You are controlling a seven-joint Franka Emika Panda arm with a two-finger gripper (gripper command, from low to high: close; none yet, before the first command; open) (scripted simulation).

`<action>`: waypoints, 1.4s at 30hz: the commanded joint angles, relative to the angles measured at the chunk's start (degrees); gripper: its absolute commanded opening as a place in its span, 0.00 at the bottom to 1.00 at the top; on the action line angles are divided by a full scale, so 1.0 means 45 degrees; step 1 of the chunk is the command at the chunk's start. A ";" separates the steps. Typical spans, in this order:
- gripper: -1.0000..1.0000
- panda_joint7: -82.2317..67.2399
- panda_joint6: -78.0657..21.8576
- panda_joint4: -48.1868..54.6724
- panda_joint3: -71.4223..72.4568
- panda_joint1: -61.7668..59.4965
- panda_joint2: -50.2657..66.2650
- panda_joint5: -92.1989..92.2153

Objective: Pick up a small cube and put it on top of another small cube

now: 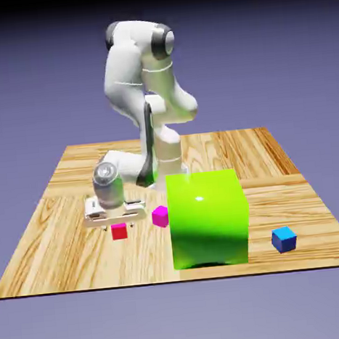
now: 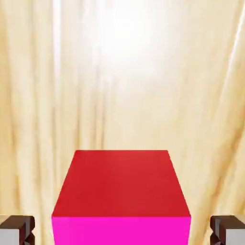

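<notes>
Now, exterior view: we are seeing the white arm (image 1: pixel 147 94) bending down so that the gripper (image 1: pixel 118 222) is hanging right over the red cube (image 1: pixel 119 231), near the wooden table's (image 1: pixel 55 242) front edge.
Red cube, exterior view: it is sitting on the table, just below the gripper; we cannot tell whether the fingers are touching it.
Neighbours, exterior view: a magenta cube (image 1: pixel 160 216) is lying close at the red cube's 2 o'clock, and the big green block (image 1: pixel 208 218) is standing just past it at 3 o'clock.
Blue cube (image 1: pixel 284 239), exterior view: it is resting well apart, beyond the green block, near 4 o'clock from the red cube.
Hand view: we are looking down on the red cube (image 2: pixel 122 184), which is filling the lower middle over pale wood.
Gripper state, hand view: the two grey fingertips (image 2: pixel 18 229) are standing wide apart at 7 and 5 o'clock, clear of the cube's sides, so the gripper (image 2: pixel 122 230) is gaping and gripping nothing.
</notes>
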 commanded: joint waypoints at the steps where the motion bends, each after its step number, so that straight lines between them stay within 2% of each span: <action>1: 0.00 0.0000 0.0000 0.0000 0.0000 0.0000 0.0000 0.0000; 7: 0.00 0.0173 -0.2890 0.0417 -0.0067 0.0886 -0.2524 -0.0288; 21: 0.00 -0.6355 -0.9796 0.6796 0.5695 -0.0873 -0.2645 0.3838; 28: 0.00 -0.9774 -1.0173 0.9081 0.8444 0.2357 -0.1714 0.1818; 42: 0.00 -0.8120 -0.4649 0.6372 0.6980 0.8817 -0.0625 -0.4697</action>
